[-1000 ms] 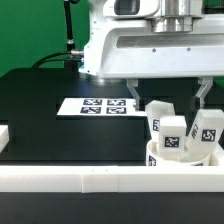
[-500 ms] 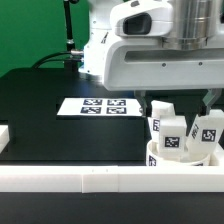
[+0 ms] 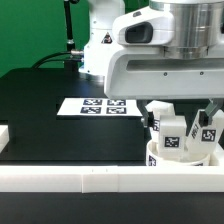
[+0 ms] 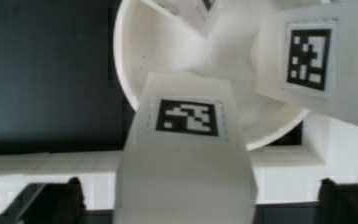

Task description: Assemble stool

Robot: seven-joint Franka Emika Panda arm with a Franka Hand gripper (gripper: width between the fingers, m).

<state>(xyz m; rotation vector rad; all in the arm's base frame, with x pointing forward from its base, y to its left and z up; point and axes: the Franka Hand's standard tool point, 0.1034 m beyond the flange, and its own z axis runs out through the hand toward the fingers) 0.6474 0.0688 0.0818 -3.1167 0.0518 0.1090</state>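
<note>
At four o'clock on the black table (image 3: 40, 95), against the white rail (image 3: 70, 178), the stool (image 3: 183, 152) stands seat-down, its three tagged legs (image 3: 172, 136) upright. Over it at twelve o'clock hangs the gripper (image 4: 179, 196), fingers (image 4: 51, 197) spread and holding nothing. Judged stiff, light, slick plastic; a leg's flat sides offer the surest hold.

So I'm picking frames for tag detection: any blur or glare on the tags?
Exterior view: marker board tags crisp, no glare; the arm above looks softer. Wrist view: the leg fills the frame, its tag slightly soft but readable; the seat is bright, nearly washed out.
</note>
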